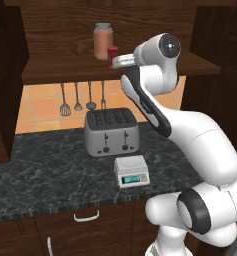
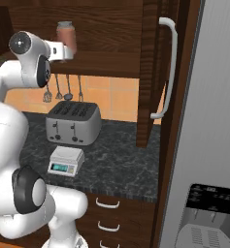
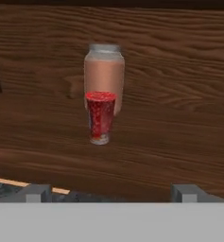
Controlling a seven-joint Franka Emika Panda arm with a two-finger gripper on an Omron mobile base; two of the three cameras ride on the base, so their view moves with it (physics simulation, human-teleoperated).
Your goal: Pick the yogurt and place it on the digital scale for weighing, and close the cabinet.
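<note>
In the hand view, the yogurt [image 3: 101, 117] covered the lower front of the jar [image 3: 104, 71] behind it. In the left base view, the arm hid part of the yogurt [image 1: 112, 54], and the digits on the digital scale [image 1: 131, 170] were too small to read. In the right base view, the picture's top edge cut the cabinet [image 2: 150, 72] door.

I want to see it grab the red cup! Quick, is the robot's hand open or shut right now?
Gripper: open, jaws wide apart, holding nothing. It points at the yogurt on the cabinet shelf but is not touching it yet.
</note>
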